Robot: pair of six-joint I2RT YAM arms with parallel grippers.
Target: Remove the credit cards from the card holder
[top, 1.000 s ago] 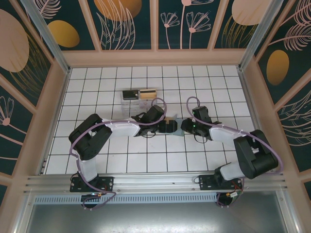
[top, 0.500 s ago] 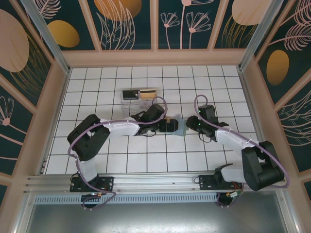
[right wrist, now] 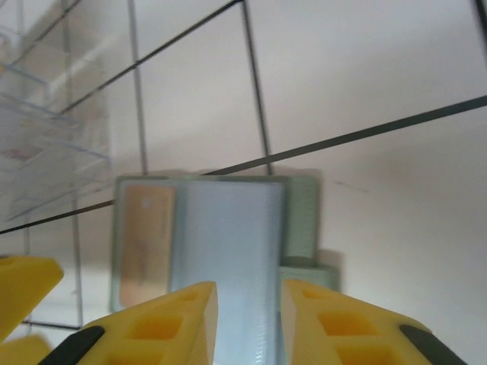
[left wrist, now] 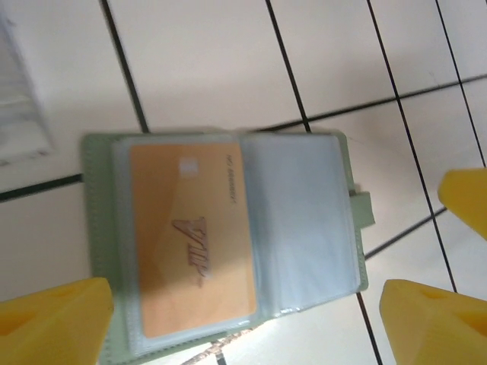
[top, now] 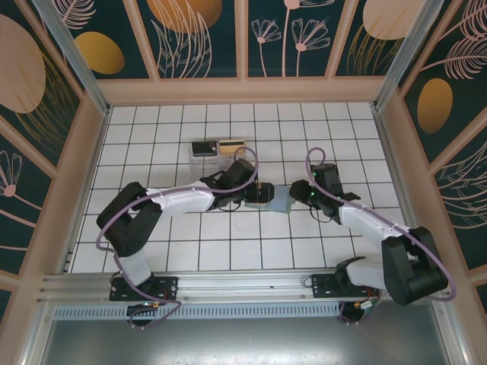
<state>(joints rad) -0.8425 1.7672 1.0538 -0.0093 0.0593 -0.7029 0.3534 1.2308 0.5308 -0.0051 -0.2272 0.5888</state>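
The card holder (top: 279, 200) lies open and flat on the white tiled counter (top: 243, 247), between my two tools. In the left wrist view I see the holder (left wrist: 97, 228) from above: one tan-gold card (left wrist: 190, 236) sits inside the transparent pocket of one panel, and the clear sleeve (left wrist: 300, 220) of the other panel looks empty. A small tab sticks out from the outer edge of that empty panel.

The left tool (top: 259, 193) hangs above the card side of the holder. It is wide: its yellow fingers (left wrist: 46, 327) stand on both sides of the holder and do not touch it.

The right tool (top: 301, 195) is at the opposite side of the holder, the side of the tab. It is narrow. In the right wrist view its fingers (right wrist: 167, 319) are close together and the clear sleeve (right wrist: 228, 251) runs down into the gap between them. I cannot tell if they already pinch it.

A clear plastic box (top: 218, 152) stands on the far side of the holder, near it but apart, and a second tan card (top: 232, 144) shows at the box.
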